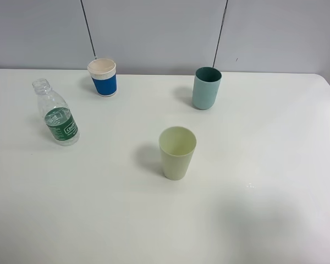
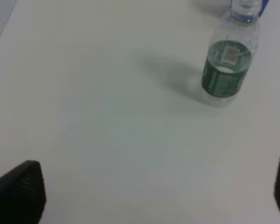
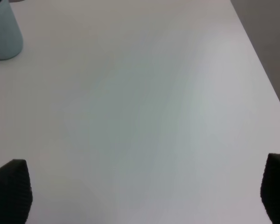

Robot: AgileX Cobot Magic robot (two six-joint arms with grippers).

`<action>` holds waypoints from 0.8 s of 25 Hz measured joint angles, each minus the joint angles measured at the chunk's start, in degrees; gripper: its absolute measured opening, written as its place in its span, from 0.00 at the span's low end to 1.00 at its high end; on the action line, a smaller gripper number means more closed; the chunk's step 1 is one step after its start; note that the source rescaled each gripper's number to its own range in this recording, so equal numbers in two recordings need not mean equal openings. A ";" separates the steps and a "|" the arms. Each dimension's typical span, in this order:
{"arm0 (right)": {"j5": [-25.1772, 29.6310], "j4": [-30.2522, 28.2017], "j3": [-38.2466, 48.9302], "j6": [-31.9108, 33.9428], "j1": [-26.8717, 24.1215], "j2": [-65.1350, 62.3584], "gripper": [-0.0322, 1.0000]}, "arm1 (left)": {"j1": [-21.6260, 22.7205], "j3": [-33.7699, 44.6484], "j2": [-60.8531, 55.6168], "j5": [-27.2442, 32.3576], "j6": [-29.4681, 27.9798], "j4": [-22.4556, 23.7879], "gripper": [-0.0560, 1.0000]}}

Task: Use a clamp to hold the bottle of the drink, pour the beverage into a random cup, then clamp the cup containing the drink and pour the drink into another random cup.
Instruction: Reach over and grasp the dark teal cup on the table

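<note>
I see my left pincer (image 2: 149, 193) and right pincer (image 3: 142, 191) spread wide, empty; the water bottle (image 1: 58, 115) stands uncapped on the tabletop (image 1: 264, 165).

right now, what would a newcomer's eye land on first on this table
The pale green cup stands alone near the middle of the white table. On the left stands a clear bottle with a green label, partly filled; at the back are a blue-and-white paper cup and, to its right, a teal cup.
</note>
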 joint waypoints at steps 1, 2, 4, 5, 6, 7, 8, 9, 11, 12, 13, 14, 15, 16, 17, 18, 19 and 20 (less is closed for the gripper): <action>0.00 0.00 0.00 0.00 0.00 0.00 0.99 | 0.48 0.00 0.00 0.00 0.00 0.00 1.00; 0.00 0.00 0.00 0.00 0.00 0.00 0.99 | 1.19 0.00 0.00 0.00 0.00 -0.06 1.00; 0.00 0.00 0.00 0.00 0.00 0.00 0.99 | 2.81 0.00 0.00 0.00 0.00 -0.31 1.00; 0.00 0.00 0.00 0.00 0.00 0.00 0.99 | 3.73 0.00 0.00 0.00 0.00 -0.40 1.00; 0.00 0.00 0.00 0.00 0.00 0.00 0.99 | 4.45 0.00 0.00 0.00 0.00 -0.54 1.00; 0.00 0.00 0.00 0.00 0.00 0.00 0.99 | 4.74 0.00 0.00 0.00 0.00 -0.58 1.00; 0.00 0.00 0.00 0.00 0.00 0.00 0.99 | 4.88 0.00 0.00 0.00 0.00 -0.58 1.00; 0.00 0.00 0.00 0.00 0.00 0.00 0.99 | 4.88 0.00 0.00 0.00 0.00 -0.58 1.00; 0.00 0.00 0.00 0.00 0.00 0.00 0.99 | 4.88 0.00 0.00 0.00 0.00 -0.58 1.00; 0.00 0.00 0.00 0.00 0.00 0.00 0.99 | 4.88 0.00 0.00 0.00 0.00 -0.58 1.00; 0.00 0.00 0.00 0.00 0.00 0.00 0.99 | 4.88 0.00 0.00 0.00 0.00 -0.58 1.00; 0.00 0.00 0.00 0.00 0.00 0.00 0.99 | 4.88 0.00 0.00 0.00 0.00 -0.58 1.00; 0.00 0.00 0.00 0.00 0.00 0.00 0.99 | 4.88 0.00 0.00 0.00 0.00 -0.58 1.00; 0.00 0.00 0.00 0.00 0.00 0.00 0.99 | 4.88 0.00 0.00 0.00 0.00 -0.58 1.00; 0.00 0.00 0.00 0.00 0.00 0.00 0.99 | 4.88 0.00 0.00 0.00 0.00 -0.58 1.00; 0.00 0.00 0.00 0.00 0.00 0.00 0.99 | 4.88 0.00 0.00 0.00 0.00 -0.58 1.00; 0.00 0.00 0.00 0.00 0.00 0.00 0.99 | 4.88 0.00 0.00 0.00 -0.05 -0.58 1.00; 0.00 0.00 0.00 0.00 0.00 0.00 0.99 | 4.88 0.00 0.00 0.00 -0.05 -0.58 1.00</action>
